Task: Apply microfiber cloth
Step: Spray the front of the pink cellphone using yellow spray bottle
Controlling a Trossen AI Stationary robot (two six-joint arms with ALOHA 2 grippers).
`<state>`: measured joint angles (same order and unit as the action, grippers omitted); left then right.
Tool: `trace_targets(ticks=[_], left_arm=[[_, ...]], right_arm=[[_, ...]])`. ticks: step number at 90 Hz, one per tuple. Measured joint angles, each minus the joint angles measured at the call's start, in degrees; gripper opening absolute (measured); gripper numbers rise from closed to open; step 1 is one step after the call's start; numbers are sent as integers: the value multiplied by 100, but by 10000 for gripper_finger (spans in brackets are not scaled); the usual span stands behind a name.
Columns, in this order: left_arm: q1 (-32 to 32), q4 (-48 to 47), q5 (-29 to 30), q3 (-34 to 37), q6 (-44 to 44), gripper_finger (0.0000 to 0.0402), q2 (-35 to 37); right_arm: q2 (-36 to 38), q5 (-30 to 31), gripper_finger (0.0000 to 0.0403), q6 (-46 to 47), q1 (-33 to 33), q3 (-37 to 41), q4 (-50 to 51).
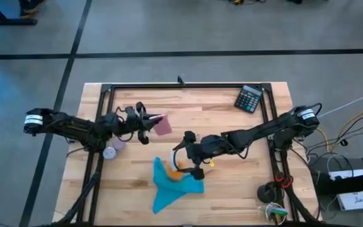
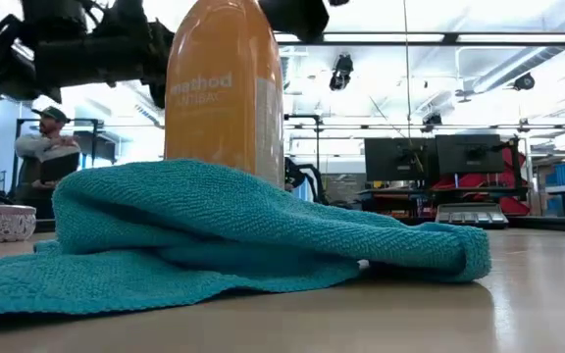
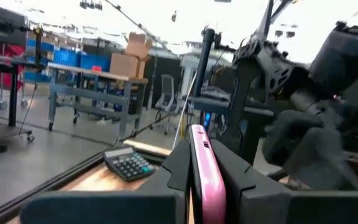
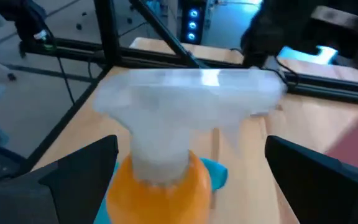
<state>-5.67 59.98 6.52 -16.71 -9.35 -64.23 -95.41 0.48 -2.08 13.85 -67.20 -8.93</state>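
**Inspector:** Start with the table [image 1: 232, 189].

**Assistant:** Wooden top, black frame. The microfiber cloth [image 1: 169, 186] lies crumpled near the front edge, against the foot of the orange spray bottle [image 2: 224, 88], which stands upright just behind it.

**Inspector:** Grippers?

**Assistant:** The right gripper [image 1: 193, 165] is over the bottle, fingers spread either side of its white sprayer head [image 4: 185, 106], not touching it. The left gripper [image 3: 204, 174] pinches a pink phone [image 3: 205, 180] edge-on, above the table's left half.

**Inspector:** Containers?

**Assistant:** A small bowl [image 2: 0, 223] at left (contents not visible). A calculator [image 1: 249, 98] lies at the far right corner.
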Motion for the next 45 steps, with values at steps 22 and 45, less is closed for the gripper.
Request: trace_targets(ticks=[22,45], left_arm=[[3,-920,-2,-527,44,18,0],[185,-949,-2,-835,-4,18,48]], right_arm=[[-201,-53,389,-266,-17,-2,-413],[-243,-55,389,-301,-17,-2,-504]])
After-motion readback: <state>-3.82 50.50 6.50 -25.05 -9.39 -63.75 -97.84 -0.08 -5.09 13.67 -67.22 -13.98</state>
